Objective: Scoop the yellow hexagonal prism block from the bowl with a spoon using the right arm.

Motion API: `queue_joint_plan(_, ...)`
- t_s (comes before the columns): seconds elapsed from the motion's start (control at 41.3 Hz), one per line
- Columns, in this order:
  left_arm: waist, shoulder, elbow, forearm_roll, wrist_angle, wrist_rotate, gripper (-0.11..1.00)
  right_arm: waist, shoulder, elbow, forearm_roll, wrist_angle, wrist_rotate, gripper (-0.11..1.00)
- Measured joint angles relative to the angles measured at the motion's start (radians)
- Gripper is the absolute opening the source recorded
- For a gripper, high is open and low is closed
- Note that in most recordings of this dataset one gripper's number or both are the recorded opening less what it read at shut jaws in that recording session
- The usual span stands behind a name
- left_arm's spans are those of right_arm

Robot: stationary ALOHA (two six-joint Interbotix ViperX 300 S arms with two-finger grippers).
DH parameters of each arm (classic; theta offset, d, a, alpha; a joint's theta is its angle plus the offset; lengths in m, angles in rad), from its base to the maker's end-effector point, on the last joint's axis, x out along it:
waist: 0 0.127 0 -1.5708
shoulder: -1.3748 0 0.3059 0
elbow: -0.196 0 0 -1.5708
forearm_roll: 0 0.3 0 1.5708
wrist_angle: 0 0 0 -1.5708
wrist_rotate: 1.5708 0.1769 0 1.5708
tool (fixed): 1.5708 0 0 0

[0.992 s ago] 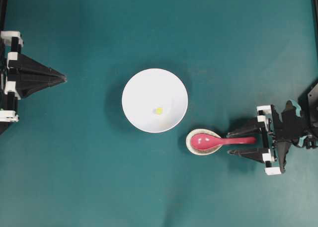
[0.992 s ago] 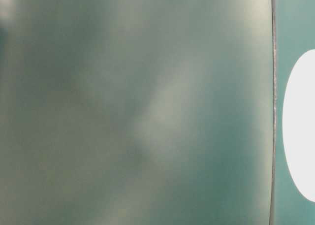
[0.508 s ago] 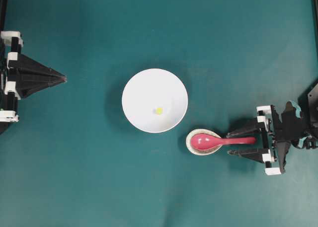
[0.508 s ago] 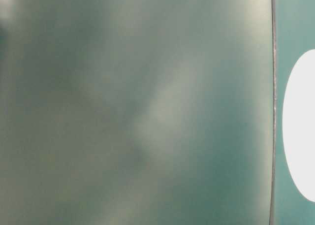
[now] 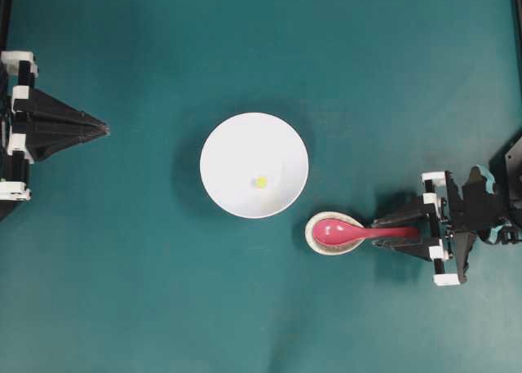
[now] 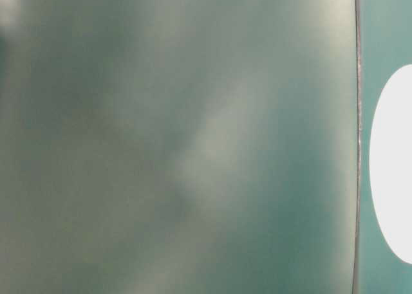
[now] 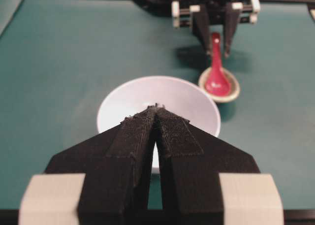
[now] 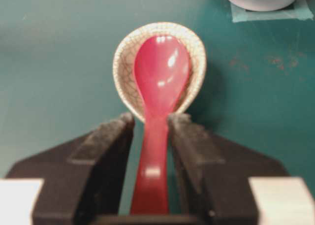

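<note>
Teal table (image 5: pixel 147 291), right gripper (image 8: pixel 149 124) straddling spoon (image 8: pixel 160 77) handle, narrow gaps

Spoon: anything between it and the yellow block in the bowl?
Nothing visible. The spoon lies in the small speckled dish just off the bowl rim, its handle between the right end effector fingers. The yellow block sits exposed in the bowl. Only the rim must be cleared.

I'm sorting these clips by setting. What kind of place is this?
Likely a robot lab test bench, not a kitchen: a bare teal table, two black arms facing each other, and only staged props, a bowl and a spoon on its rest.
</note>
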Motion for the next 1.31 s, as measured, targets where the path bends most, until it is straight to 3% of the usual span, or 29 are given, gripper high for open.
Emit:
queue_joint_plan(0.484, -0.002, 0.0, -0.002, 0.0, 0.0, 0.0, 0.0, 0.0, 0.0, -0.005, 0.003, 0.008, -0.002, 0.41)
queue_joint_plan(0.726, 0.0, 0.0, -0.002, 0.0, 0.0, 0.0, 0.0, 0.002, 0.0, -0.008, 0.003, 0.006, 0.0, 0.24)
queue_joint_plan(0.968, -0.002, 0.0, 0.0, 0.0, 0.0, 0.0, 0.0, -0.012, -0.038, -0.005, 0.003, 0.012, -0.006, 0.24)
queue_joint_plan(1.162, -0.002, 0.0, -0.002, 0.0, -0.002, 0.0, 0.0, -0.058, -0.172, 0.005, 0.003, 0.083, -0.06, 0.24)
queue_joint_plan(1.307, 0.0, 0.0, 0.0, 0.0, -0.002, 0.0, 0.0, -0.115, -0.307, -0.008, 0.003, 0.236, -0.158, 0.24)
